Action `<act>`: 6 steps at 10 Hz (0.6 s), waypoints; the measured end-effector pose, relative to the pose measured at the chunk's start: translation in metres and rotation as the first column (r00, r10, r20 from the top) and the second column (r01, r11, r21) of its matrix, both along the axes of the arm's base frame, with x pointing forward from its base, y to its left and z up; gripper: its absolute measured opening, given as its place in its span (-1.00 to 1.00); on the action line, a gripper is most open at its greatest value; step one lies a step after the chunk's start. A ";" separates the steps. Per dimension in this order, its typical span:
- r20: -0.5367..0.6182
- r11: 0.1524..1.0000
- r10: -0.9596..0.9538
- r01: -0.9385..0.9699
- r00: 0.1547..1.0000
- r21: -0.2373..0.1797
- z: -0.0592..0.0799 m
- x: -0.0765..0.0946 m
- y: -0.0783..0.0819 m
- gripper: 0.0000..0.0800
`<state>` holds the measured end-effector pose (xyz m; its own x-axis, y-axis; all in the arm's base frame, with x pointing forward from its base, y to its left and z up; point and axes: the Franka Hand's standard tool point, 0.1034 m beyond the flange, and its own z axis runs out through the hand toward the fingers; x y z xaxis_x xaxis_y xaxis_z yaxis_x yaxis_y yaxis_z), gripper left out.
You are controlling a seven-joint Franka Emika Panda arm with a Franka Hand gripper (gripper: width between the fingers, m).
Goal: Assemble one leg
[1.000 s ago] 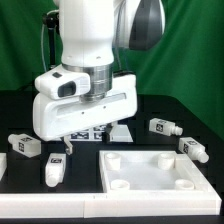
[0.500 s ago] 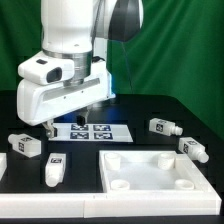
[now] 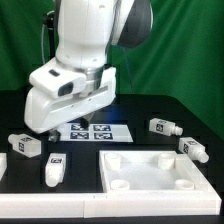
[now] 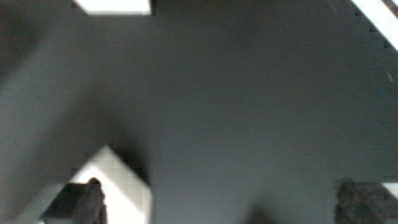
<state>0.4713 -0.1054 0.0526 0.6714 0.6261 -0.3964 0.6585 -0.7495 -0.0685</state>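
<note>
Four legs lie on the black table, each a stubby white peg with marker tags. One leg is at the exterior view's left and a second leg is in front of it. A third leg and a fourth leg are at the right. The arm's white hand hangs above the table's left half, clear of all the legs, and its dark fingertips show below it. In the blurred wrist view my gripper is open. The dark fingertips stand wide apart with dark table and a white patch between them.
The large white square panel with round corner holes lies at the front right. The marker board lies just behind it, under the hand. Another white piece shows at the left edge. A blurred white shape lies near one fingertip.
The hand has kept its height above the table by the marker board. It swung to the exterior view's left, then came partly back and turned. The legs and the panel have not moved.
</note>
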 end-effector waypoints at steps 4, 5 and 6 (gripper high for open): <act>-0.214 0.998 0.021 -0.034 0.977 -0.054 0.000 -0.029 -0.034 0.62; -0.250 0.996 0.030 -0.051 0.968 -0.079 -0.005 -0.027 -0.028 0.62; -0.280 0.994 0.034 -0.061 0.959 -0.090 -0.007 -0.028 -0.024 0.62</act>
